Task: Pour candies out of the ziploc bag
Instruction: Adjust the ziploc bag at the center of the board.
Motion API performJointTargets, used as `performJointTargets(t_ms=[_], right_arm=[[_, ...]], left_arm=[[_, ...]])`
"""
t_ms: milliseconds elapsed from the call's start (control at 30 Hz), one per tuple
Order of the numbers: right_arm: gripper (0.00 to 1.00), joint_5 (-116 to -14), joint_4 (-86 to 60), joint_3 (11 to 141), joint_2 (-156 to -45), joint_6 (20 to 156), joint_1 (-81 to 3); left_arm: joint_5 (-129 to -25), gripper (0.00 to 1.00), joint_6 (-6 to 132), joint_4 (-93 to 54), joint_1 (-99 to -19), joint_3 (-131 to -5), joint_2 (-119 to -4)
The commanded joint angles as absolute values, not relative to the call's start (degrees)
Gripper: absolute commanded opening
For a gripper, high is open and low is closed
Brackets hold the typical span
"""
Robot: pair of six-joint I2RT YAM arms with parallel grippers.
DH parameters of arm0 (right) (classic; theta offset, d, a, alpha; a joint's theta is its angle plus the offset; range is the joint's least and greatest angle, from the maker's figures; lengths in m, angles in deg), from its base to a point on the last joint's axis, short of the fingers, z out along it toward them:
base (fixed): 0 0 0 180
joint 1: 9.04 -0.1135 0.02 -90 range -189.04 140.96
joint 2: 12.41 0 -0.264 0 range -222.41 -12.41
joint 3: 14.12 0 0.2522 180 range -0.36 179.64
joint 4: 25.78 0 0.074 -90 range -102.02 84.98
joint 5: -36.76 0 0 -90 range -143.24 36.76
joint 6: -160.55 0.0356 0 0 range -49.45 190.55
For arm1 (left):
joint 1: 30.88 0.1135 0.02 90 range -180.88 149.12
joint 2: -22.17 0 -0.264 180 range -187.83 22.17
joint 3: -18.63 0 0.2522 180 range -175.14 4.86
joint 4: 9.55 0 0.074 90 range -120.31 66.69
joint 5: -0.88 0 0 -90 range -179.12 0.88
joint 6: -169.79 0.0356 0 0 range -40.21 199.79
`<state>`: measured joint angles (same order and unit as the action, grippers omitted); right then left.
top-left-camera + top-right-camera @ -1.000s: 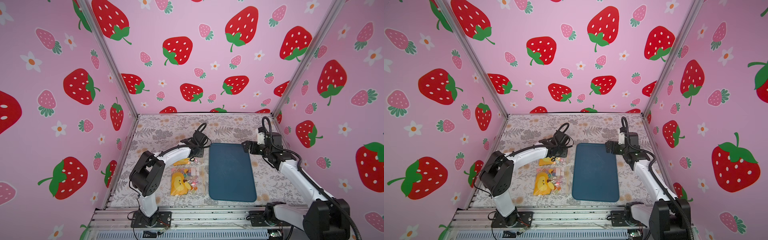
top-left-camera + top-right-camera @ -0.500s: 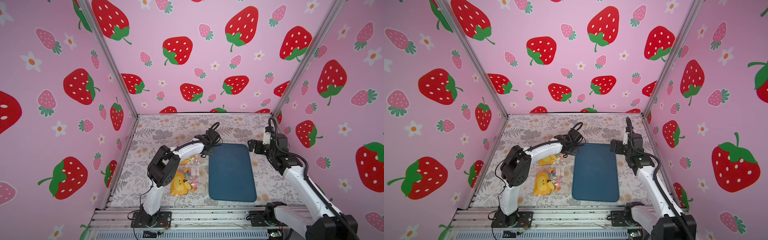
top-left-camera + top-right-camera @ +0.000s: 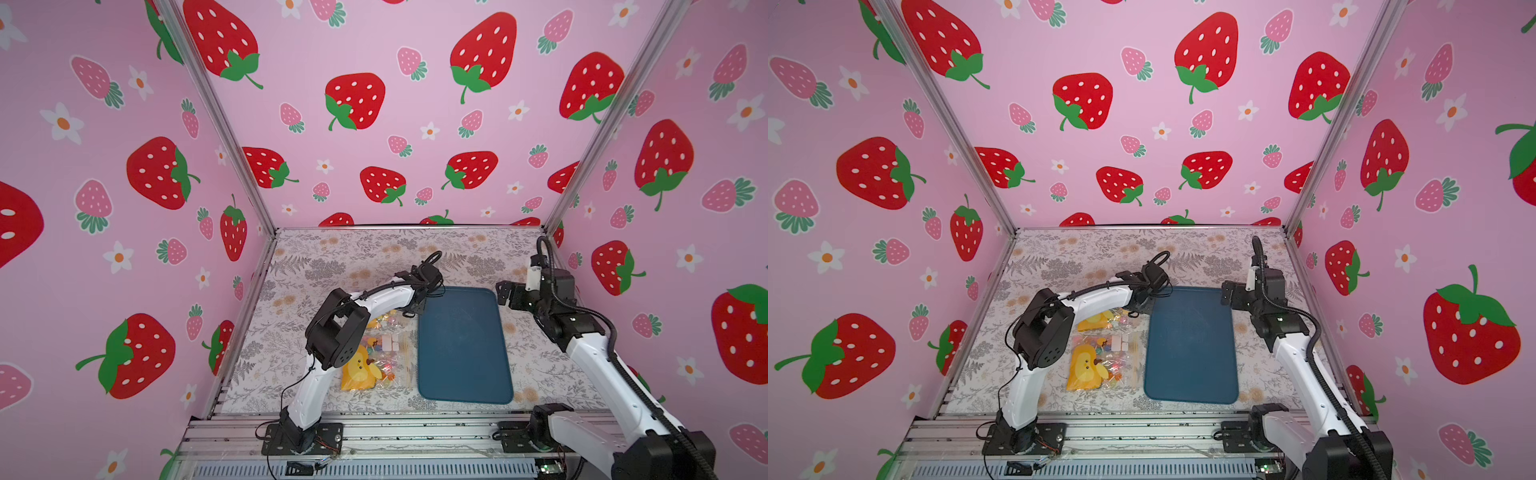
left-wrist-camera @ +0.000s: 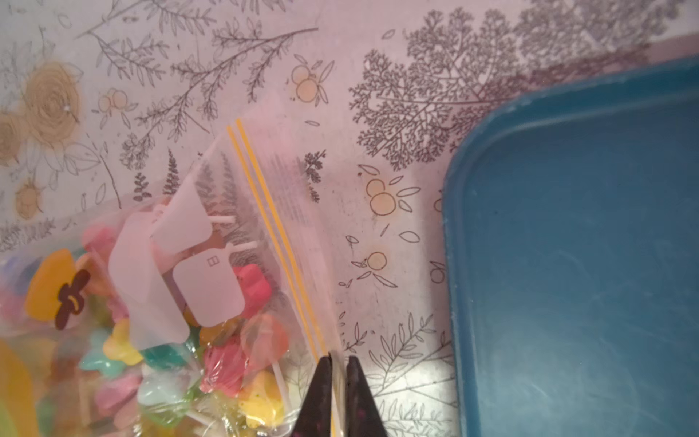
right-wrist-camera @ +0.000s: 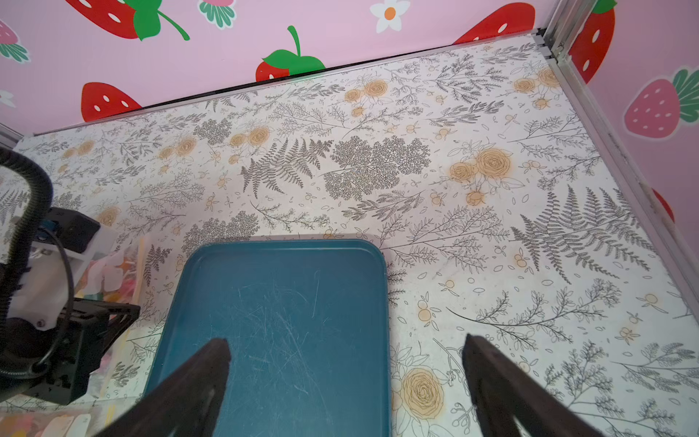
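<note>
Grasp frame: left gripper clamped shut on ziploc bag edge; right gripper wide open, holding nothing.
In a top view, lower centre: second bag flat on table, left of blue tray. Just behind it, the gripped ziploc bag with candies inside, beside tray's far left corner. The right gripper hovers at tray's far right corner.

The floral-print table holds a blue tray, with clear ziploc bags of candies just beside it.
</note>
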<state>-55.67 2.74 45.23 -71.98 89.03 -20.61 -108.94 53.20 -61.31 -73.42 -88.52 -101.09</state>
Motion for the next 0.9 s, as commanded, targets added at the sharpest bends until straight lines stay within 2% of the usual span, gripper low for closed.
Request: performJointTargets(t_ms=[0,267,533,867], right_arm=[[1.0,-55.26,3.61,44.63,-71.48,90.04,-20.38],[1.0,-56.8,3.45,44.33,-71.83,90.15,-20.38],[1.0,-65.59,-0.86,43.05,-72.13,89.12,-21.52],[1.0,-70.42,-3.59,46.21,-78.67,83.12,-31.35]], left_arm=[[-110.92,0.0,52.54,-62.73,-73.74,-88.94,-100.0],[-110.46,0.0,52.82,-62.75,-73.81,-88.81,-95.37],[-111.41,0.0,56.67,-65.25,-73.62,-92.93,-83.84],[-113.08,0.0,57.46,-65.94,-70.92,-88.53,-73.48]])
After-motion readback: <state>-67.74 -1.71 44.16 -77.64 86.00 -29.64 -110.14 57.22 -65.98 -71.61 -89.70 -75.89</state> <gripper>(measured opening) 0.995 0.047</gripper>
